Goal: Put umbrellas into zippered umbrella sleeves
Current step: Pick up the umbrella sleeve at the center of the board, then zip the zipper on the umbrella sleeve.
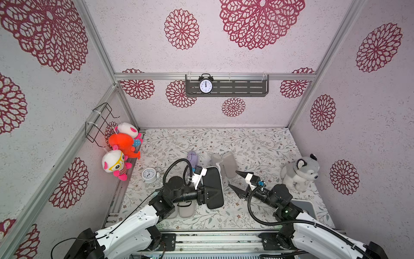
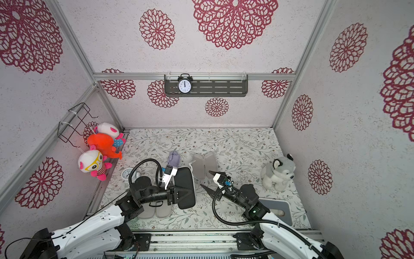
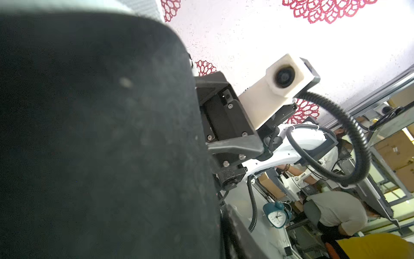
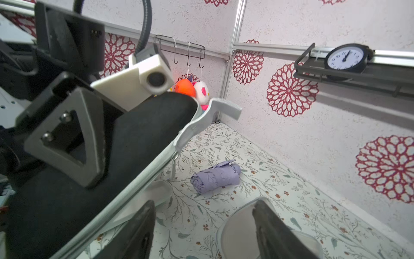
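The left pincer [image 1: 212, 193] grips the black oblong zippered sleeve [image 1: 214, 178], raised above the floral counter [image 1: 257, 145]. The right pincer [image 1: 233, 178] stands released beside it. The lilac folded fabric umbrella [image 1: 193, 158] lies on the counter beyond.

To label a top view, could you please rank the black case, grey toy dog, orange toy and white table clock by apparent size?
1. Grey toy dog and black case: about alike; the case, held up by the left claw, sits nearer the camera, so unranked.
2. Orange toy.
3. White table clock.
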Controlling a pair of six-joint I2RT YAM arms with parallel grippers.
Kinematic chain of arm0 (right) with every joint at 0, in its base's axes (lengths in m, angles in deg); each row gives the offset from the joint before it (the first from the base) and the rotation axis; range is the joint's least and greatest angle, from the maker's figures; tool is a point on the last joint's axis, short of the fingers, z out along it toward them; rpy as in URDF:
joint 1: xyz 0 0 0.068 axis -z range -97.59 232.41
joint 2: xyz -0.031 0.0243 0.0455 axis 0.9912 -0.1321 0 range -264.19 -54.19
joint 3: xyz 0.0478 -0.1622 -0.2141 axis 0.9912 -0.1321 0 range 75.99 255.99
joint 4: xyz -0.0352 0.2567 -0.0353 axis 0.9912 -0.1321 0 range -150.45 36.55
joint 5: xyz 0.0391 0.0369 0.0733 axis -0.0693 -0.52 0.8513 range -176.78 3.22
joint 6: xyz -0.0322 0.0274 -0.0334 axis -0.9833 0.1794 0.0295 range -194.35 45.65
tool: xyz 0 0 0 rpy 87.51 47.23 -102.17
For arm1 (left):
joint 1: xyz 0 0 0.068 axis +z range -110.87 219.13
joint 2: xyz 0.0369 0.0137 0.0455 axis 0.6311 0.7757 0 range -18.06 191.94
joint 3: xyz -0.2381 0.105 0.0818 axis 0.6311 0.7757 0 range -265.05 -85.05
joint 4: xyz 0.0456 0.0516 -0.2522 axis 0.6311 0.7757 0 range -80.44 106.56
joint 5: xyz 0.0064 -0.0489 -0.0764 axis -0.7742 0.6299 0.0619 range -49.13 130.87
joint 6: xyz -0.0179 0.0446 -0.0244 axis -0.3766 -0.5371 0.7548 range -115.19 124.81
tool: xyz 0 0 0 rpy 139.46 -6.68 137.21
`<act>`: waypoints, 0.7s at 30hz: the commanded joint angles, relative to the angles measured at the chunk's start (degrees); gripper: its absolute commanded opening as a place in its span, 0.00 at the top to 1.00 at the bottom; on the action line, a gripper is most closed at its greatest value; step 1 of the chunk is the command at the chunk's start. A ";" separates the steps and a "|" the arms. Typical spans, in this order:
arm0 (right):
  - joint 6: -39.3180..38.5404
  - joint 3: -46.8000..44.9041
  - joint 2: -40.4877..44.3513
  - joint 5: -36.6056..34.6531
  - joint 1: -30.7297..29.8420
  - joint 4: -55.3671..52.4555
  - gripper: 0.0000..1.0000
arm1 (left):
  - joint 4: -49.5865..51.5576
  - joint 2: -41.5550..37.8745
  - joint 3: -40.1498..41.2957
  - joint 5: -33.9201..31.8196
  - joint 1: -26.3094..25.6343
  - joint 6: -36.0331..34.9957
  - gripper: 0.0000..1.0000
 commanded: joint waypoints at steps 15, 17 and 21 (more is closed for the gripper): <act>-15.33 2.78 -15.19 1.86 1.45 19.98 0.56 | -9.60 9.47 -6.38 16.70 5.75 -1.37 0.91; -14.87 3.69 -16.45 2.16 1.58 20.42 0.58 | -10.57 10.28 -6.57 17.11 6.46 -0.66 0.92; -13.70 3.85 -17.13 3.58 1.69 23.35 0.59 | -12.49 11.67 -6.62 18.06 7.49 0.25 0.93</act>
